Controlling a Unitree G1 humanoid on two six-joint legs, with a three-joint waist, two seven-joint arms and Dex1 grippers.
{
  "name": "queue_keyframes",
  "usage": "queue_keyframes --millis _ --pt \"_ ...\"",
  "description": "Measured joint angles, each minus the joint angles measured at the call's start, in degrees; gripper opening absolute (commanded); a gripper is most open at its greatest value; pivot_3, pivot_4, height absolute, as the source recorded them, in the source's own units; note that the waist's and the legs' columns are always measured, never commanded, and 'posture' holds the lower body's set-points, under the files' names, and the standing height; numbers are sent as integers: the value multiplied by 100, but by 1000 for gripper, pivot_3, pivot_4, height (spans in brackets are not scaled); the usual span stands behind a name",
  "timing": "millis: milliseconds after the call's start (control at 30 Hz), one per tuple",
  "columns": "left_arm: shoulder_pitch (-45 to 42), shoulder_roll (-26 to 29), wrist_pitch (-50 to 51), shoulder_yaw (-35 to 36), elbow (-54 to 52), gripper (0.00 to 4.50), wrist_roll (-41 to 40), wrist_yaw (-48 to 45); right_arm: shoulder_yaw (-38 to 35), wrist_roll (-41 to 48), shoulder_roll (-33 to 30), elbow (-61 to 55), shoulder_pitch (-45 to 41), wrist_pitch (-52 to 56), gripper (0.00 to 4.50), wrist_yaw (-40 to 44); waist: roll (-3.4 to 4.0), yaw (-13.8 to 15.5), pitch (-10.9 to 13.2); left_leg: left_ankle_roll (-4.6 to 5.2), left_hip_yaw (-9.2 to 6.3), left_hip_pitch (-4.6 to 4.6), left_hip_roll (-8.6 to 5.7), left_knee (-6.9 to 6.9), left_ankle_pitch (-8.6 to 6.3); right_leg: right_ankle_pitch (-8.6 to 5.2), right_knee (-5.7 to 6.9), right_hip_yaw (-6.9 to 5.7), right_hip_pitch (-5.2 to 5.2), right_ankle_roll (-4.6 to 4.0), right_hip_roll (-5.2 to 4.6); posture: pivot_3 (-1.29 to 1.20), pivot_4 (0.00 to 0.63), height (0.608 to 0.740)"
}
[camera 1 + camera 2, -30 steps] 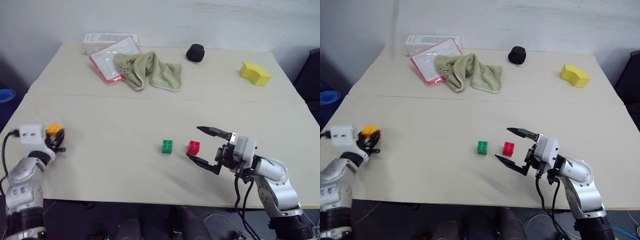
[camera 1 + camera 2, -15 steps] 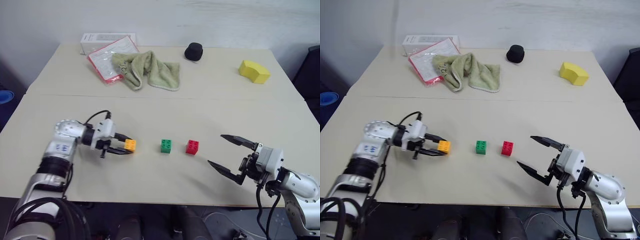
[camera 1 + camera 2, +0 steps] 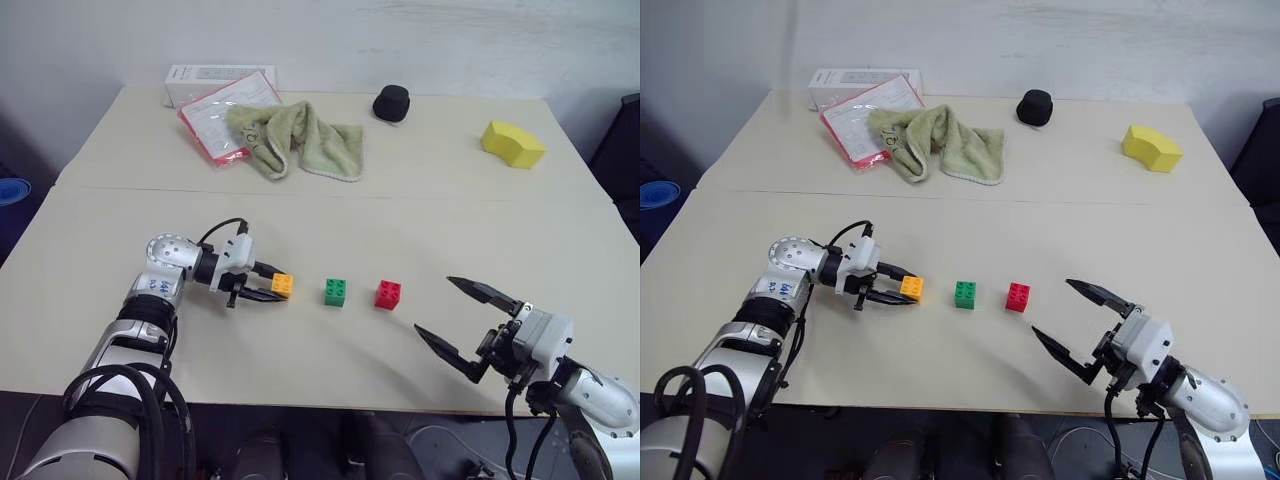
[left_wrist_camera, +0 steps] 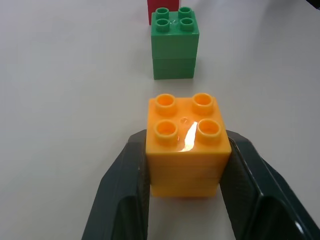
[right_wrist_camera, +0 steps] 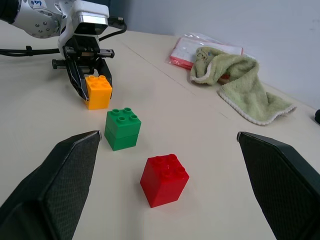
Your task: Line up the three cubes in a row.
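The left gripper (image 4: 185, 165) has its two black fingers closed against the sides of the orange-yellow cube (image 4: 186, 143), which sits on the table (image 3: 300, 220) with its four studs up. Just beyond the fingertips, in line with the held cube, stands the green cube (image 4: 174, 44), and past that the red cube (image 3: 388, 294), of which the left wrist view catches a mere sliver behind the green one. The head views show all three apart from one another in a rough row. The right gripper (image 3: 463, 322) hovers with its fingers spread wide, holding nothing, the red cube ahead of it and apart. Far beyond both hands lie a green towel (image 3: 295, 140), a red-edged packet (image 3: 215, 118), a black cap (image 3: 391, 103) and a yellow wedge block (image 3: 512, 144).
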Motion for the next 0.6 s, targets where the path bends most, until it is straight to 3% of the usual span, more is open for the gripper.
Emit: queue_keyframes --millis 233,333,467,600 --pt "173 299 -203 111 -80 4483 36 1 -70 151 -475 79 -180 -20 4500 531 0 -26 0 0 2 0 3 -3 0 0 0 2 -3 0 4 0 150 740" --pt "553 767 -126 312 -465 4483 -122 1 -368 349 -912 285 -178 -19 4500 996 0 -26 1 0 1 1 5 -3 0 0 -1 2 -2 0 1 0 150 740" --pt "1631 1460 563 1006 -1846 4483 -817 12 -717 779 -1469 532 -364 273 4500 1580 0 -22 1 3 -5 1 9 -2 0 0 1 3 -1 -1 -4 0 150 740" --pt "2585 2115 788 1451 -2899 4483 -865 220 -899 1057 -1806 627 -488 592 4500 2001 1 -7 1 31 -8 8 9 -6 -16 -1 -1 3 5 -2 -8 0 150 740"
